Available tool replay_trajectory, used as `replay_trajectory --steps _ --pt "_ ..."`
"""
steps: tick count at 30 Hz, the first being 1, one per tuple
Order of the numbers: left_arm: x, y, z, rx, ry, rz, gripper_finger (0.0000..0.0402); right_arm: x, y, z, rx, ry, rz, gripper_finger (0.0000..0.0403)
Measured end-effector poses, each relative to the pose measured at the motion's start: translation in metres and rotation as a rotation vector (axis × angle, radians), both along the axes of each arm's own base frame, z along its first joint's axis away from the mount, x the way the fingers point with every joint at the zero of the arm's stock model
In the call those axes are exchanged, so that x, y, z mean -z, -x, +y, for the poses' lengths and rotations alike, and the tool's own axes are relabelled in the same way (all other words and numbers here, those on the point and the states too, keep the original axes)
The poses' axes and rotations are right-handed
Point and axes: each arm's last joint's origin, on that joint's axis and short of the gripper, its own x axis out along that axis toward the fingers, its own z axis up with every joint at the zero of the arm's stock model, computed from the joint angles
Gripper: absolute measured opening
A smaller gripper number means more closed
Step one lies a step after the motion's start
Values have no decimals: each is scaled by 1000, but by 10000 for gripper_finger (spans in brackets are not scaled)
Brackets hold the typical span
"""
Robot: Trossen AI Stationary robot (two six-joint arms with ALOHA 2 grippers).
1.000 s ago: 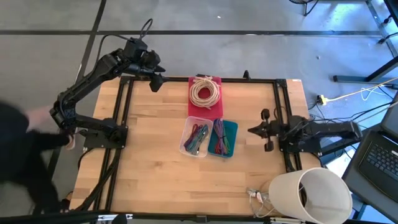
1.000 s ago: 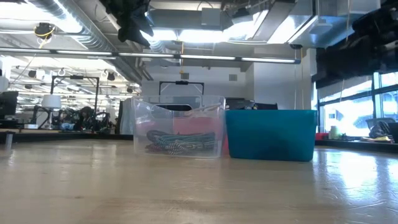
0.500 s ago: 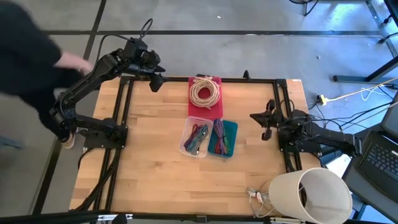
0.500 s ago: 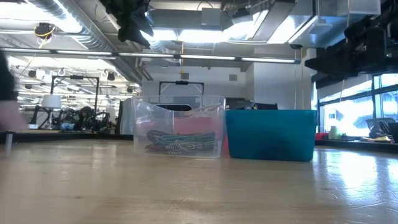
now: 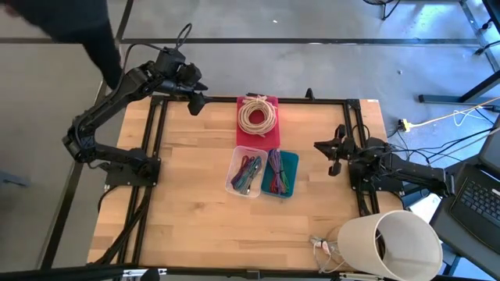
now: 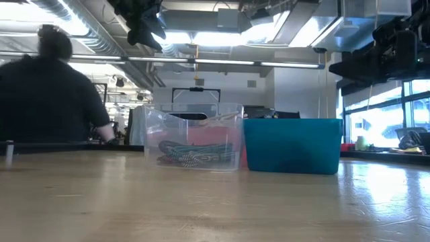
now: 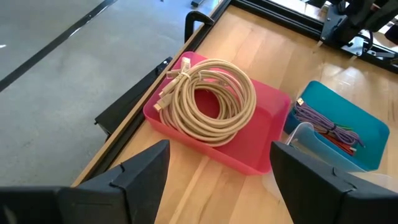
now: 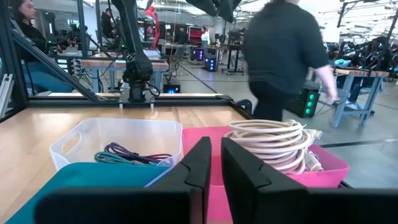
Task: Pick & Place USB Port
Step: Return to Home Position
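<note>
**Both arms standing clear of the bins.** Your left gripper (image 5: pixel 194 101) hangs over the far left corner of the table (image 5: pixel 195 211), its fingers spread wide with nothing between them. Its wrist camera looks down on the pink bin (image 5: pixel 258 142) and the coiled beige cable (image 5: pixel 247 117) lying inside.

Your right gripper (image 5: pixel 333 154) sits at the table's right edge, level with the bins, its fingers pressed almost together on nothing.

The charger cables are split between two bins. A green, red and purple bundle (image 5: pixel 248 172) lies in the clear bin (image 5: pixel 231 179). A violet-and-red bundle (image 5: pixel 277 173) lies in the teal bin (image 5: pixel 294 165), which touches the clear bin's right side. Both bins stand close against the near side of the pink bin.

From table height the teal wall hides that bin's contents, and the pink bin shows only through the clear plastic. A person in dark clothes (image 6: pixel 50 101) is blurred beyond the far edge — and cut off at the overhead picture's corner. A white open cylinder (image 5: pixel 391 242) sits at the near right corner, and beyond it is a laptop (image 5: pixel 478 195), partly cropped.
</note>
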Motion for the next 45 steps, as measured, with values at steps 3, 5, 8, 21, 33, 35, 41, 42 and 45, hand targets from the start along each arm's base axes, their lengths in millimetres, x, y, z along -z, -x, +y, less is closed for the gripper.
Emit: replay_trajectory --steps 3,5,8,21,33,35,41,42,45 --pt "0 0 0 0 0 -1 269 0 0 0 0 0 0 41" --pt "0 0 0 0 0 0 269 0 0 0 0 0 0 41" --pt "0 0 0 4 -5 1 269 0 0 0 0 0 0 42" --pt "41 -38 -44 217 -286 -776 269 0 0 0 0 0 0 42" --pt "119 -4 -138 189 -389 -887 269 0 0 0 0 0 0 42" --pt "125 9 -146 184 -422 -899 269 0 0 0 0 0 0 42" --pt "144 39 -157 208 -492 -944 269 0 0 0 0 0 0 42" --pt "148 43 -157 210 -493 -950 269 0 0 0 0 0 1 42" --pt "160 54 -158 203 -487 -975 269 0 0 0 0 0 0 42"
